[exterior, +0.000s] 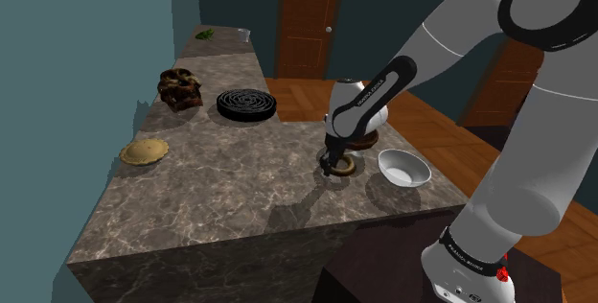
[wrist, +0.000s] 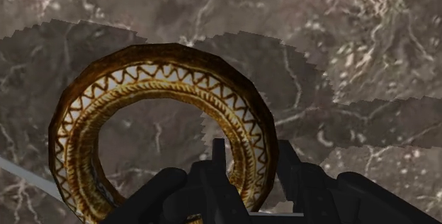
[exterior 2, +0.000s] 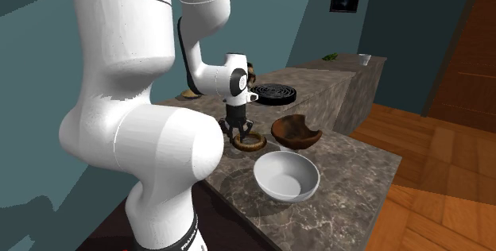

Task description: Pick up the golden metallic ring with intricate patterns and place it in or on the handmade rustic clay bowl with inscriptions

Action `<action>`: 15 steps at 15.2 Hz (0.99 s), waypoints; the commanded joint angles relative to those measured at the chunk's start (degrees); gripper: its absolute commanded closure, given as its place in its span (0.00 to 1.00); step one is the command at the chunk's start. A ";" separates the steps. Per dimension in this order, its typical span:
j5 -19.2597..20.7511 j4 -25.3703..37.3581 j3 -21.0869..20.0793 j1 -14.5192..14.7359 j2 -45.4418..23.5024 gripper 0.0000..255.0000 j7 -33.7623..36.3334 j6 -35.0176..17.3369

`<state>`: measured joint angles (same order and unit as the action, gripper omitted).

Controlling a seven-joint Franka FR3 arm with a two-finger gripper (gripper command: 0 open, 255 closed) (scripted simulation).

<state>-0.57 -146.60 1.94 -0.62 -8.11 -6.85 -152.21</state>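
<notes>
At counter (exterior: 220, 196) level, gripper (wrist: 251, 152) straddles ring (wrist: 163, 66) band, one finger inside, one outside, pinched on it; brown bowl (exterior 2: 296, 133) just beside.

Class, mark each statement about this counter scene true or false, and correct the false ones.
1. The gripper is down at the patterned ring. True.
2. The patterned ring lies inside the white bowl. False: it is on the counter, beside that bowl.
3. The brown bowl stands on the floor. False: it stands on the counter.
4. A black ridged disc lies on the counter. True.
</notes>
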 commanded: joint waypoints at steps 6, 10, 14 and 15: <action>0.44 0.14 0.11 0.06 5.80 1.00 0.34 5.94; 0.63 0.54 0.13 0.06 8.81 1.00 0.48 9.35; 0.78 1.17 0.13 0.05 11.62 1.00 0.59 12.79; 0.81 1.36 0.13 0.05 12.29 1.00 0.61 13.65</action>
<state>0.18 -145.38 1.99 -0.50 3.40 -6.14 -139.50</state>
